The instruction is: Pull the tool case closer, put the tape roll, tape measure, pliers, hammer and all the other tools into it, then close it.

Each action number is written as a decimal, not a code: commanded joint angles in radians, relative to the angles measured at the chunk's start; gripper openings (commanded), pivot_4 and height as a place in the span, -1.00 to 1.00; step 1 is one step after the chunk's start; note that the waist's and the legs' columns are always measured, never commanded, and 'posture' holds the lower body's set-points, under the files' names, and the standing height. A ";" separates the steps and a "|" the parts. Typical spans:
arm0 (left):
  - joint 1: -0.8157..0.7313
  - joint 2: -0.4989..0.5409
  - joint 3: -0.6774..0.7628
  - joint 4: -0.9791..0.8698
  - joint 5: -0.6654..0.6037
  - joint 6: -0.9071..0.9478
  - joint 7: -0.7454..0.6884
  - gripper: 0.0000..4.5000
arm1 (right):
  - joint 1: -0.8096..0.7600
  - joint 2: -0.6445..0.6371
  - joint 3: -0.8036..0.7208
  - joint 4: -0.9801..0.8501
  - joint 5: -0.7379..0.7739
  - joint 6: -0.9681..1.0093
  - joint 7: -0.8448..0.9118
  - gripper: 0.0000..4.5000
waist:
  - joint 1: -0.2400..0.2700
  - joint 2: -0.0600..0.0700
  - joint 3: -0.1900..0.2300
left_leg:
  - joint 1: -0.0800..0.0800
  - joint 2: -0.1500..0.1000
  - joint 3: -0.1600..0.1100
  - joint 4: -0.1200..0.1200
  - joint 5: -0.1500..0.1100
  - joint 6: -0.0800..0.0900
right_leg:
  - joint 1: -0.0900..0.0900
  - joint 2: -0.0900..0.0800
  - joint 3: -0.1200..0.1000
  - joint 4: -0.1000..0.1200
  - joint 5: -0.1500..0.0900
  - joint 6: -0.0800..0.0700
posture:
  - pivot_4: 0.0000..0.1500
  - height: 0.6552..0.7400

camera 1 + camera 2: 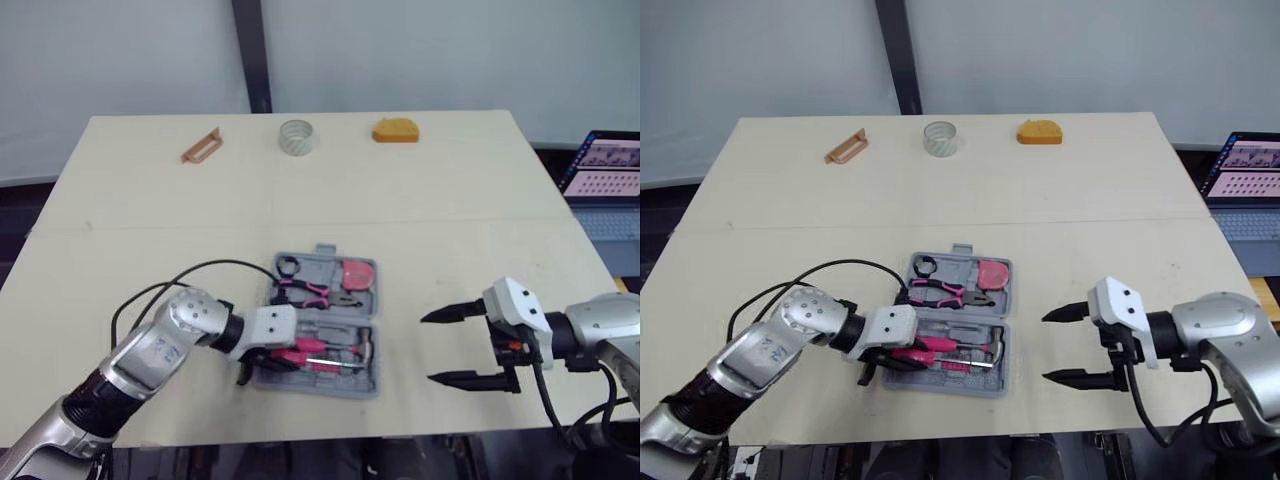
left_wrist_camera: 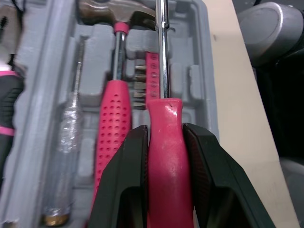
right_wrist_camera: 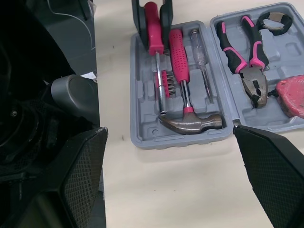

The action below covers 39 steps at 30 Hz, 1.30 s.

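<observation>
In the upper left of the frame, a small brown piece (image 1: 201, 146) lies near the far edge of the tabletop (image 1: 450, 220), well apart from everything else. We cannot tell what it is, but we judge that it need not be packed.

In the lower left, the left gripper (image 2: 164, 127) reaches into the near half of the case (image 3: 145, 128). Its fingers are pinching the red handle of a screwdriver (image 2: 166, 180), which lies along its slot just beside the hammer (image 3: 190, 122). We think this screwdriver is being seated at this moment.

At upper centre, a clear round thing stands at the far edge, not part of the tool set.

The case lies open at lower centre, close to the near edge and between the two arms, so the pulling step looks done. The hammer and the pliers (image 3: 244, 52) already rest in their places.

To the right of this thing lies an orange piece (image 1: 396, 131), which we take for a slice of bread. It is also outside the case.

In the lower right, the right gripper (image 1: 428, 348) hovers above the tabletop beside the case, with its fingers spread wide and holding nothing.

So nothing at the far edge remains to be fetched, but the lid must still be closed.
</observation>
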 commanded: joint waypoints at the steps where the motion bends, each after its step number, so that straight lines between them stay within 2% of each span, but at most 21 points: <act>1: -0.010 0.006 -0.014 -0.061 0.010 0.034 -0.009 -0.71 | -0.008 -0.013 -0.012 -0.033 0.010 0.002 -0.010 1.00 | 0.000 0.000 0.000 | 0.000 0.000 0.000 0.000 0.000 0.000 | 0.000 0.000 0.000 0.000 0.000 0.000 | 1.00 1.00; 16: -0.049 -0.006 -0.093 -0.137 0.056 0.200 0.028 -0.71 | -0.021 -0.004 0.011 -0.030 0.002 0.009 -0.024 1.00 | 0.001 0.000 0.000 | 0.000 0.000 0.000 0.001 0.000 0.000 | 0.000 0.000 0.000 0.000 0.000 0.000 | 1.00 1.00; 39: -0.085 -0.045 -0.179 -0.163 0.088 0.284 0.078 -0.71 | -0.015 -0.002 0.019 -0.031 -0.001 0.004 -0.039 1.00 | 0.002 0.000 0.000 | 0.000 0.000 -0.001 0.003 0.000 0.000 | 0.001 0.000 0.000 0.001 0.000 0.000 | 1.00 1.00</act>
